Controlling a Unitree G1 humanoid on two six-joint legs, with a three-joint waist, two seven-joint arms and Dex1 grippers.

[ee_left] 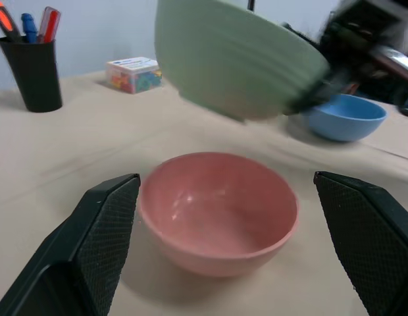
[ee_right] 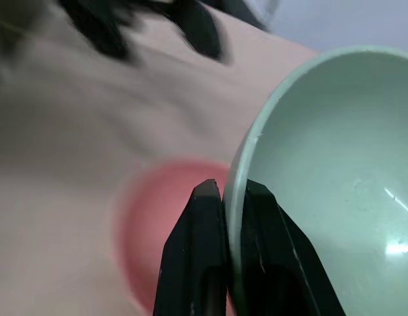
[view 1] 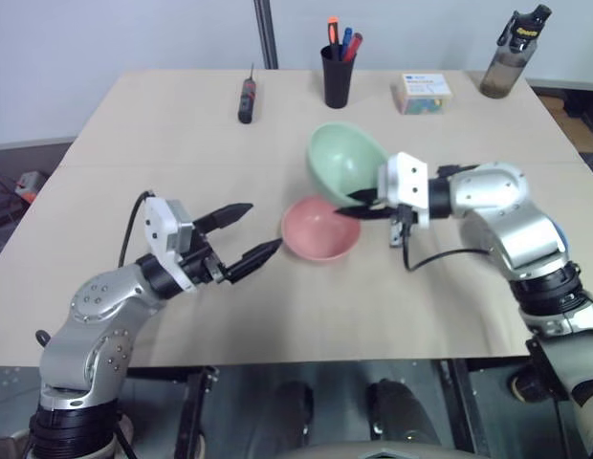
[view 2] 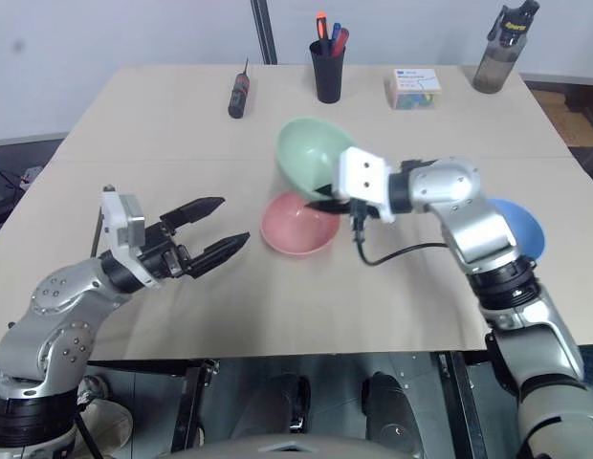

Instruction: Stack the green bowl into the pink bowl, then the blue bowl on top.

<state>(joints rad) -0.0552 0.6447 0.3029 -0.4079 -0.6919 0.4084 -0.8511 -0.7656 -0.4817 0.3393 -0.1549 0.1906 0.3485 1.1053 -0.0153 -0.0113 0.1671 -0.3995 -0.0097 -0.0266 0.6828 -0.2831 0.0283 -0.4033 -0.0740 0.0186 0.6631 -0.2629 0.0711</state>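
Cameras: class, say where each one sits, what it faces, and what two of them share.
Head views: look down over the table; both arms show.
Left wrist view: between open fingers, faces the pink bowl.
Right wrist view: along fingers pinching the green bowl rim.
Both wrist views share both bowls.

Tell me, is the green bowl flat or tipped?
Tipped. The green bowl hangs tilted above the pink bowl, its rim pinched by the right gripper.

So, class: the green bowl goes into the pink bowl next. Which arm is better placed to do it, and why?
The right. Its gripper is already shut on the green bowl's rim, tilted in the air just above the pink bowl. The left gripper is open beside the pink bowl, holding nothing.
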